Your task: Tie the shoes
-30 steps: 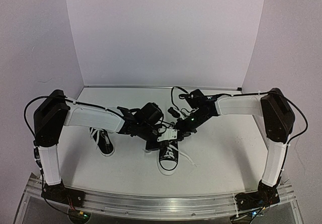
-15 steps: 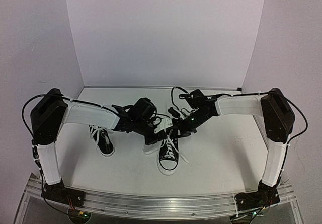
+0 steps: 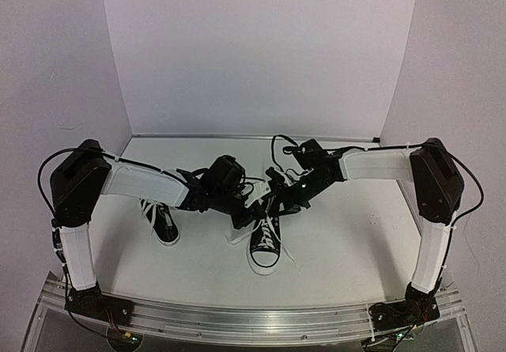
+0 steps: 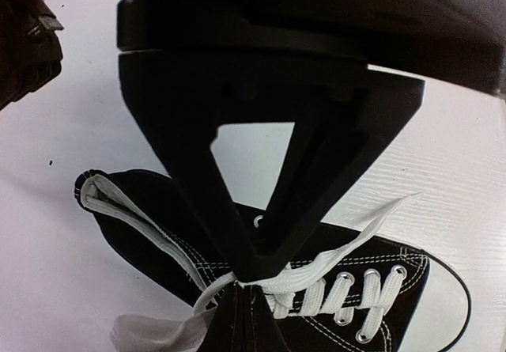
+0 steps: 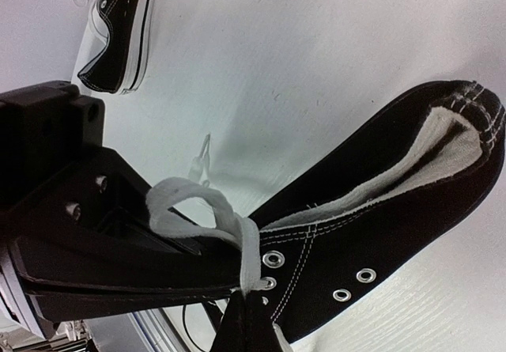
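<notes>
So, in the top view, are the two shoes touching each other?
No, one shoe lies in the middle and the other shoe lies apart to its left, with bare table between them.

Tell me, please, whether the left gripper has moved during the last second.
Yes: against the unmoved spare shoe, the left gripper has drawn slightly toward the back wall and leftward.

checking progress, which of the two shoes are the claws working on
The middle shoe: left claw and right claw both pinch its white laces. The other shoe sits apart under the left arm.
</notes>
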`<state>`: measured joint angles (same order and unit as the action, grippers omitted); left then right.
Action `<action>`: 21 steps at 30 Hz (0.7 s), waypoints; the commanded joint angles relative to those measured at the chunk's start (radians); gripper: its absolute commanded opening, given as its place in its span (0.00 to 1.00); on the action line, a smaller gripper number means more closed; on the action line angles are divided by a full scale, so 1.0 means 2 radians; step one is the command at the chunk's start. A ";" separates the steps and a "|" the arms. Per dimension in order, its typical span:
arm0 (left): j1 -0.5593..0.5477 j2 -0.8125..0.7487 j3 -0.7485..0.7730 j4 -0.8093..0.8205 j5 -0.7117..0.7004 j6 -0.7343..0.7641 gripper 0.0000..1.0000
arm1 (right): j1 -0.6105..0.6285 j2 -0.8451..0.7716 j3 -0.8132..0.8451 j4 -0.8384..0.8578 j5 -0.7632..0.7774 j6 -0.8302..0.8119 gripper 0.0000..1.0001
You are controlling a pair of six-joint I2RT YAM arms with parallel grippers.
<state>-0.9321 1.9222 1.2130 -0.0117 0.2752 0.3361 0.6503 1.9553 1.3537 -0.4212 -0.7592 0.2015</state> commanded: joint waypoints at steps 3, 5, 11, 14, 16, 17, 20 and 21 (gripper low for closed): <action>0.000 0.014 -0.015 0.046 0.017 -0.046 0.00 | -0.014 -0.021 -0.003 0.025 -0.017 0.010 0.00; 0.000 0.018 -0.016 0.048 0.013 -0.059 0.00 | -0.015 -0.023 -0.006 0.027 -0.023 0.010 0.00; 0.005 0.023 -0.024 0.084 -0.002 -0.115 0.00 | -0.015 -0.024 -0.016 0.030 -0.040 0.007 0.00; 0.009 0.023 -0.034 0.118 0.005 -0.148 0.00 | -0.014 -0.024 -0.023 0.034 -0.051 0.006 0.00; 0.009 0.025 -0.035 0.126 0.013 -0.157 0.00 | -0.014 -0.024 -0.024 0.038 -0.056 0.008 0.00; 0.009 0.026 -0.037 0.131 0.016 -0.163 0.00 | -0.013 -0.023 -0.024 0.042 -0.060 0.010 0.00; 0.010 0.026 -0.049 0.155 0.019 -0.182 0.00 | -0.011 -0.018 -0.024 0.057 -0.076 0.023 0.00; 0.010 0.026 -0.051 0.159 0.020 -0.186 0.00 | -0.009 -0.015 -0.024 0.063 -0.081 0.027 0.00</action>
<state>-0.9200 1.9689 1.1370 0.2029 0.2953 0.0420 0.6270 1.9553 1.3081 -0.3587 -0.8571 0.2264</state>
